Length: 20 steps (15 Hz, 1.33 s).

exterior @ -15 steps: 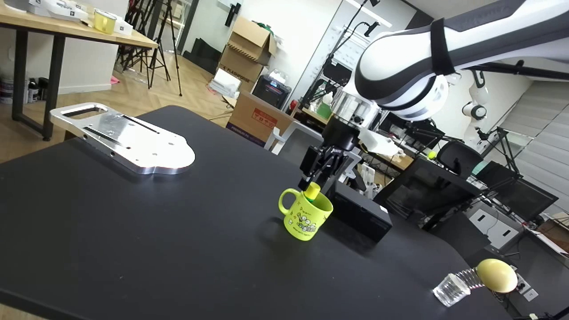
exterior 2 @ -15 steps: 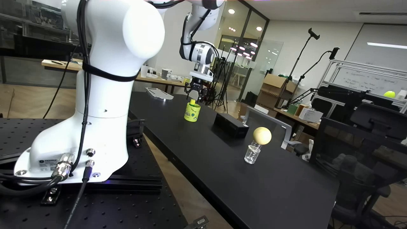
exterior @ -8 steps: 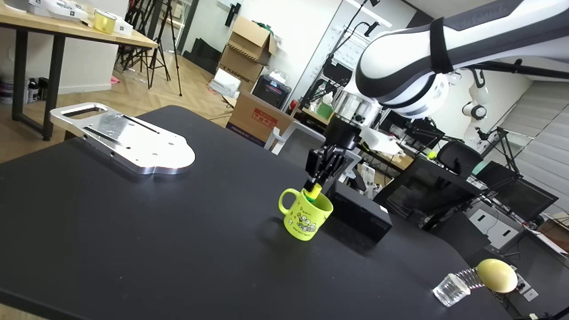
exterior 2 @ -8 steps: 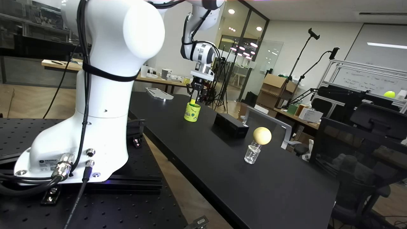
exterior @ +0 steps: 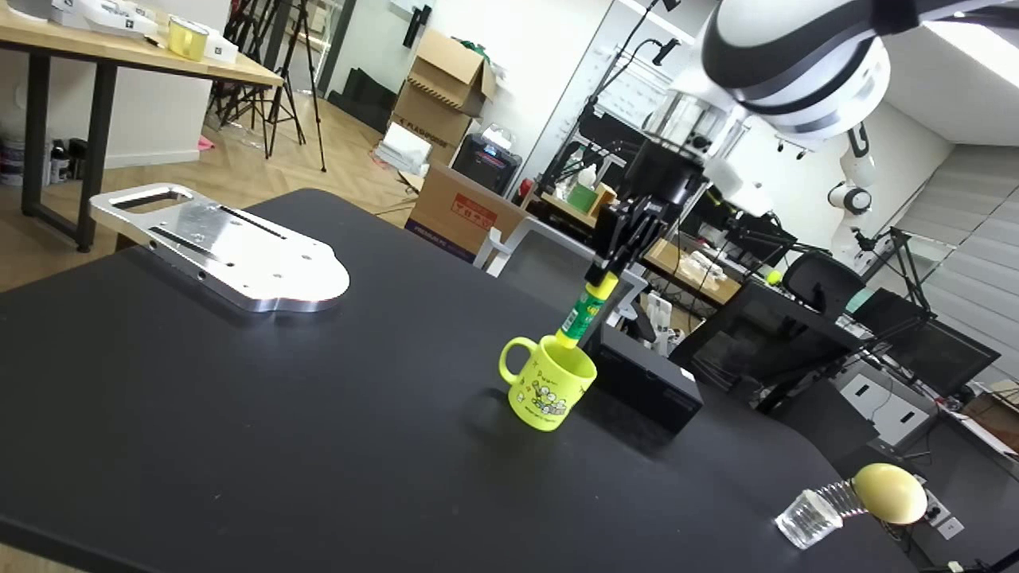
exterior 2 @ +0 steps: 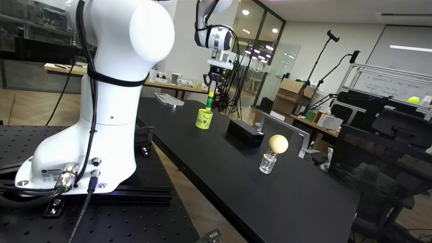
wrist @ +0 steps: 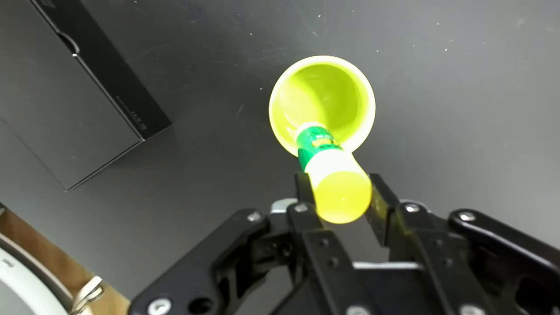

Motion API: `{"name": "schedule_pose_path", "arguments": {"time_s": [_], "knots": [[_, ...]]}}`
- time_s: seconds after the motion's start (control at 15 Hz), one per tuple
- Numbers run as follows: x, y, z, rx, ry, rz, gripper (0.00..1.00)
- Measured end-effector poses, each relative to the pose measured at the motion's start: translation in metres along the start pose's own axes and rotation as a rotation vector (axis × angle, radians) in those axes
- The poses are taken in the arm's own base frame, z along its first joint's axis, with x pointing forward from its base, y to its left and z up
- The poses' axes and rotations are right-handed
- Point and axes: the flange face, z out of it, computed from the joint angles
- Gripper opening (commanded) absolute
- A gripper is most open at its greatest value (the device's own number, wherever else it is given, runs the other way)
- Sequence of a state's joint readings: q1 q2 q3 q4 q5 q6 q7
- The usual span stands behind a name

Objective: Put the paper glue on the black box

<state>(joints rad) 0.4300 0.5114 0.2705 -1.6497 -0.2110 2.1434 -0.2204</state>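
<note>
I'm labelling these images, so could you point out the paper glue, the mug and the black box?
Paper glue (exterior: 583,313): an exterior view, on its green middle section.
Mug (exterior: 548,391): an exterior view, on its printed outer wall.
Black box (wrist: 61,100): wrist view, on its flat top.

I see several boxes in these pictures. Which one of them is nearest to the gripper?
The low black box, standing on the table beside the yellow-green mug. The cardboard boxes are brown and stand beyond the table.
</note>
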Motion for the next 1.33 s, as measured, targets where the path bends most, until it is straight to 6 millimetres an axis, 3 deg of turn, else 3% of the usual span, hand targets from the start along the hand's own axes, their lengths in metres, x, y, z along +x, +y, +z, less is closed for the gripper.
{"name": "schedule_pose_path", "arguments": {"time_s": [0.27,0.53,1.0,1.13,1.33], "knots": [[-0.032,0.025,-0.048,-0.048,0.031,-0.001,0.09],[-0.077,0.083,-0.069,-0.068,0.033,-0.046,0.09],[-0.151,0.198,-0.06,-0.064,-0.007,-0.069,0.09],[-0.159,0.218,-0.052,-0.064,-0.009,-0.061,0.09],[-0.156,0.232,-0.037,-0.053,-0.012,-0.055,0.09]]}}
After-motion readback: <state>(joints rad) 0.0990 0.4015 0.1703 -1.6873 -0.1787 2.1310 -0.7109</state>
